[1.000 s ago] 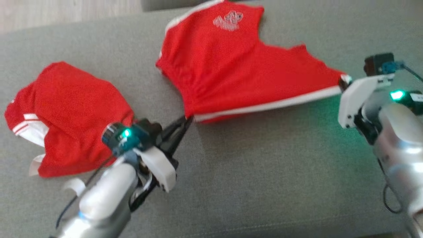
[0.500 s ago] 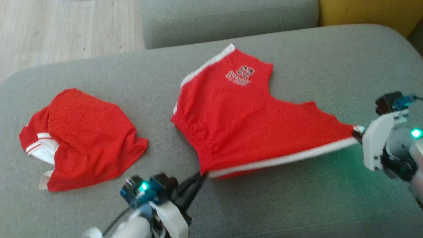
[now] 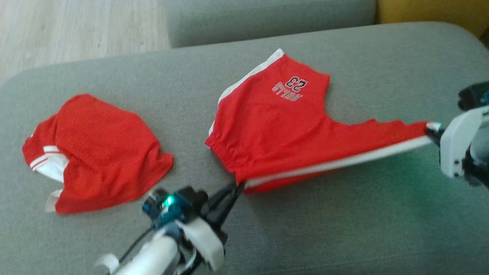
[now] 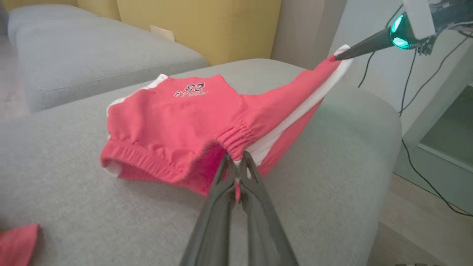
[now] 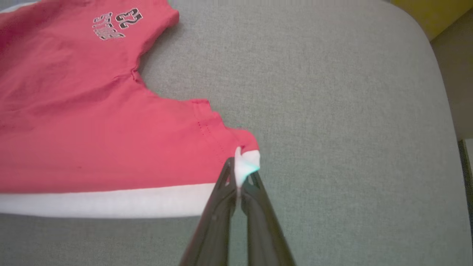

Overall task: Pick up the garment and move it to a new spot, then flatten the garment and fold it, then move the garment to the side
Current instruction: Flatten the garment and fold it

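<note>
On the grey sofa cushion [image 3: 344, 214] the red Bulls shorts [image 3: 282, 130] lay partly down, their white-striped edge lifted taut. Another red garment [image 3: 99, 152] sat well apart, leftward. The left end effector [image 3: 238, 186] was pinched shut on the waistband corner, the right end effector [image 3: 431, 131] on the hem corner. Flattening seemed under way; folding and setting aside remained.

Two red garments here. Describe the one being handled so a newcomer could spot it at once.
On the grey sofa cushion, look right of centre: red shorts stretched between the left pincer and right pincer. Unlike the crumpled red garment to their left, they carry "BULLS 23" lettering.
</note>
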Motion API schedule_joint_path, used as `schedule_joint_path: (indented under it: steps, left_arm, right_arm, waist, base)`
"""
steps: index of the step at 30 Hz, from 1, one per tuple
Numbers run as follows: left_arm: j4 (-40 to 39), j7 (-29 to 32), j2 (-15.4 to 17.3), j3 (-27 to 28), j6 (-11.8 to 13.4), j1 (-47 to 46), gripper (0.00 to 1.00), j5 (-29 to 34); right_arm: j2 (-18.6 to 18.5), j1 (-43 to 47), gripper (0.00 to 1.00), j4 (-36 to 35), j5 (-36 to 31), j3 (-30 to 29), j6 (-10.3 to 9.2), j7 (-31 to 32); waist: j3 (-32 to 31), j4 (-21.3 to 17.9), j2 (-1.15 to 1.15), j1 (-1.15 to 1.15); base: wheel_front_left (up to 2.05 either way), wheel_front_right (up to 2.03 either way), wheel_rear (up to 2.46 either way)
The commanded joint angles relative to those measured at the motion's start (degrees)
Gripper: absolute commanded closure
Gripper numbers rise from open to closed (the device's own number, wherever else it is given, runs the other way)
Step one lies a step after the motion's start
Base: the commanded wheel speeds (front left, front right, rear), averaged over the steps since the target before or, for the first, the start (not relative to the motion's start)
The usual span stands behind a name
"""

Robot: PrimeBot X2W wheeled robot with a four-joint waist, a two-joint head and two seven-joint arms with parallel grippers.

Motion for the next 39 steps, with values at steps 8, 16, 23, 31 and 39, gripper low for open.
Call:
schedule_joint_path:
  steps: [8, 16, 23, 31, 39]
  left_arm:
    - [-0.83, -0.3, -0.88, 4.45, 0.26, -10.14, 1.0, -0.83]
    - [1.5, -0.31, -3.98, 4.61, -0.7, -16.54, 1.0, -1.09]
    - [4.59, -0.31, -6.79, 4.64, -1.38, -21.93, 1.0, -1.02]
    - [7.0, -0.31, -8.6, 5.29, -1.72, -25.45, 1.0, -0.83]
    - [8.54, -0.31, -9.93, 4.98, -1.93, -27.5, 1.0, -0.69]
  right_arm:
    - [1.22, -10.21, 1.0, -2.26, -5.66, -3.48, -0.05, 3.04]
    - [2.83, -20.93, 1.0, 2.0, -10.16, -3.13, -0.05, 6.0]
    - [6.19, -29.7, 1.0, 8.37, -14.08, -2.68, -0.05, 5.81]
    - [8.63, -36.04, 1.0, 15.55, -17.23, -1.96, -0.05, 3.41]
    - [9.62, -41.21, 1.0, 23.45, -19.93, -1.87, -0.05, -1.12]
  waist:
    - [6.69, 5.66, 0.0, 0.0]
    - [12.87, 11.8, 0.0, 0.0]
    - [17.89, 15.83, 0.0, 0.0]
    - [21.06, 18.38, 0.0, 0.0]
    - [22.9, 20.1, 0.0, 0.0]
  base:
    - [0.0, 0.0, 0.0]
    - [0.0, 0.0, 0.0]
    - [0.0, 0.0, 0.0]
    - [0.0, 0.0, 0.0]
    - [0.0, 0.0, 0.0]
